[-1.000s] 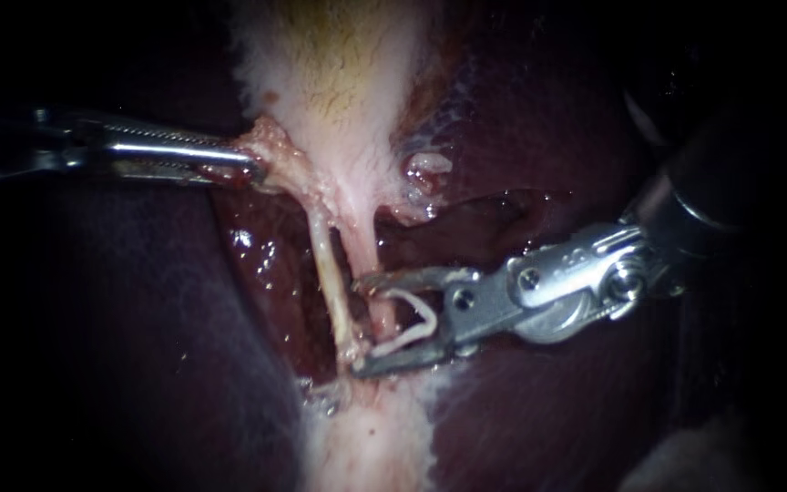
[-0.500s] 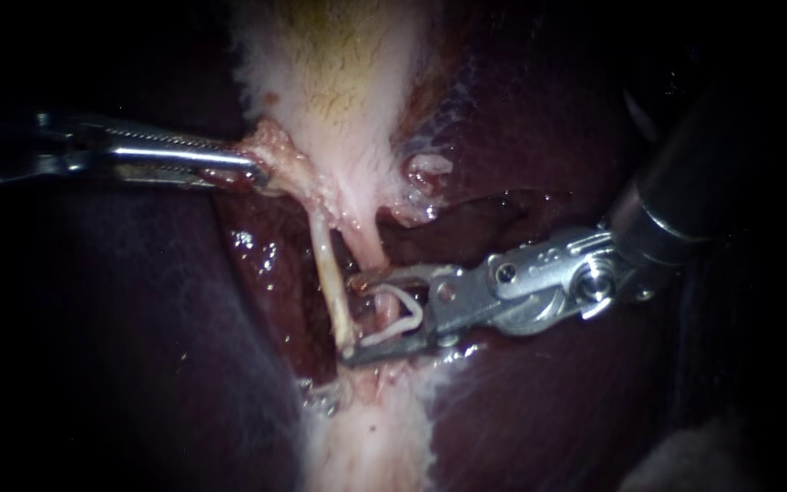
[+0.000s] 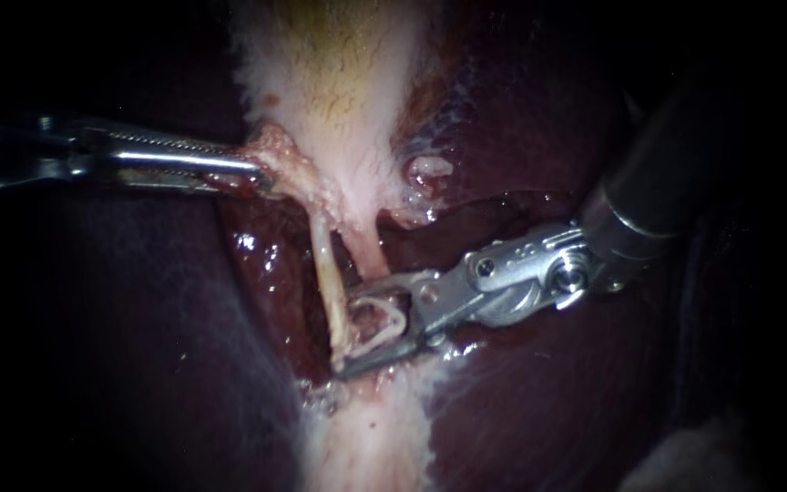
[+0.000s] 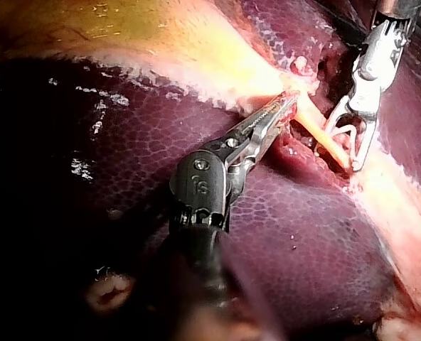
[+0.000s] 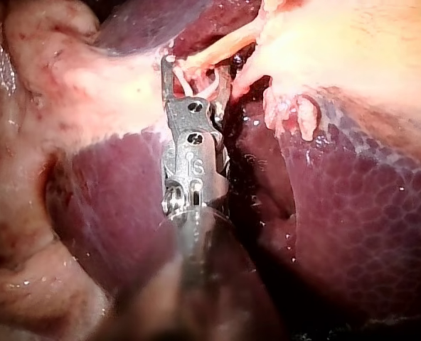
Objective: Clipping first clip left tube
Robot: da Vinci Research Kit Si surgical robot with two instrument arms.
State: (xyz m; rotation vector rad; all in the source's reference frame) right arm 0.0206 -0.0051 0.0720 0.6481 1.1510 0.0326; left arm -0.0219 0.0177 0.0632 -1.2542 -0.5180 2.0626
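Observation:
Two tubes run down from the gallbladder (image 3: 339, 73): a pale left tube (image 3: 323, 273) and a pinker right tube (image 3: 368, 251). My left instrument (image 3: 252, 171) has its jaws shut on tissue at the gallbladder's lower end and holds it toward the left. My right instrument (image 3: 346, 330) carries a white clip (image 3: 397, 316) between its spread jaws. The right tube passes between those jaws, and their tips reach the left tube. In the left wrist view the right instrument (image 4: 353, 138) straddles the pale tube (image 4: 317, 131). In the right wrist view the clip (image 5: 200, 89) sits at the tubes.
Dark liver (image 3: 138, 319) lies on both sides of the tubes. A pale band of tissue (image 3: 371, 437) continues below the jaws. A small pale nub (image 3: 428, 169) sits to the right of the gallbladder's lower end.
My right instrument has moved left and slightly up with the clip, so its jaw tips now reach the left tube. The jaws stand a little closer together. My left instrument has stayed put.

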